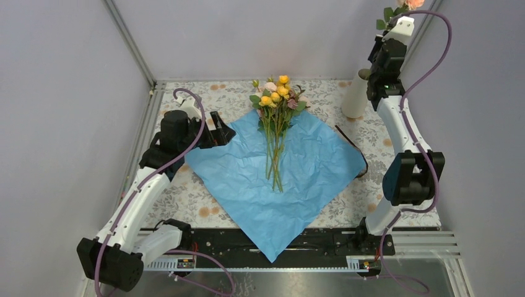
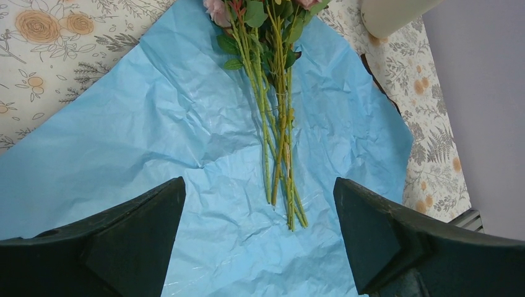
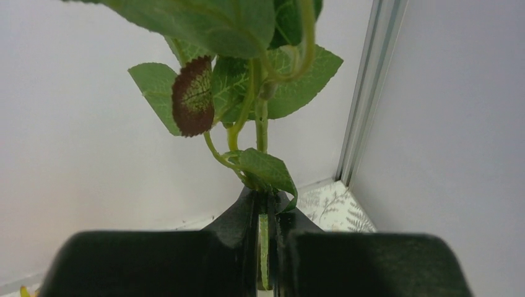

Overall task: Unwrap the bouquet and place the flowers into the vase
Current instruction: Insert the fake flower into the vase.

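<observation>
Since the wrap is already off, what's left is getting stems into the vase. L gripper [image 2: 259, 189] hovers well above the paper's left corner, fingers wide apart, holding nothing. Paper [image 1: 297, 173] lies flat mid-table, one corner past the near edge. Flowers [image 1: 275, 124] lie on it in a loose bunch, long axis near-to-far: cut ends toward the arms, blooms toward the back. In L wrist view the stems sit just ahead, roughly in line w/ the gap between the fingers, so L arm is nearer the bunch, w/ bare paper either side. Ribbon [image 1: 351, 143] lies along the paper's right edge. Vase [image 1: 355, 96] stands upright far right. R gripper [image 3: 265, 201] is up high, above & right of it, fingers clamped on one stem [image 3: 262, 133], approx. vertical, leaves and bloom up. Stem's lower end is hidden by the arm, so can't tell if it's over the mouth. Likely next: bring the cut end left over the mouth, then go straight down. Side wall is close on the right, little room there.
</observation>
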`<state>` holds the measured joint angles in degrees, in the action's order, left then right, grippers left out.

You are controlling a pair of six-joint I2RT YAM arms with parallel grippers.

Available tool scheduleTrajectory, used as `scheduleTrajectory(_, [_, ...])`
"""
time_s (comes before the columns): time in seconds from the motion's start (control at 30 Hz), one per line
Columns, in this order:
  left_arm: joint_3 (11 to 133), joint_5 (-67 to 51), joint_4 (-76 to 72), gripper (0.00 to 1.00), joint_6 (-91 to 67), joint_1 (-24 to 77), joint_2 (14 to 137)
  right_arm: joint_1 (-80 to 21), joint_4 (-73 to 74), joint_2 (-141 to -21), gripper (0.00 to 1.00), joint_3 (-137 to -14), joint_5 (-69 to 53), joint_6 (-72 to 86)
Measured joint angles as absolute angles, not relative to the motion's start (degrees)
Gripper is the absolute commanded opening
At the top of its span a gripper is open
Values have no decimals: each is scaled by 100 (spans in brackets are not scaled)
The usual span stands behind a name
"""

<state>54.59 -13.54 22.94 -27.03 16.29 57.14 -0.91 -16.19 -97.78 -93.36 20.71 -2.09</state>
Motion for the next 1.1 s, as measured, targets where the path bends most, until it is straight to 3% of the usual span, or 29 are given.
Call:
scheduleTrajectory(0.27, [5457, -1479, 2276, 97, -2729, 1566, 5763, -84, -1664, -10025, 4, -8853, 1981, 43])
scheduleTrajectory(0.43, [5457, -1529, 2263, 97, -2749, 1516, 5763, -78, -1697, -10066, 14, -8641, 1984, 134])
scheduleTrajectory(0.6, [5457, -1601, 2263, 97, -2753, 1472, 5763, -73, -1710, -10068, 33, -8589, 2003, 165])
scheduleTrajectory(1.0, [5457, -1671, 2263, 97, -2770, 1374, 5642, -62, -1540, -10143, 54, -8552, 1997, 233])
scheduleTrajectory(1.1, [5457, -1680, 2261, 97, -2770, 1361, 5572, -60, -1514, -10143, 68, -8534, 1992, 285])
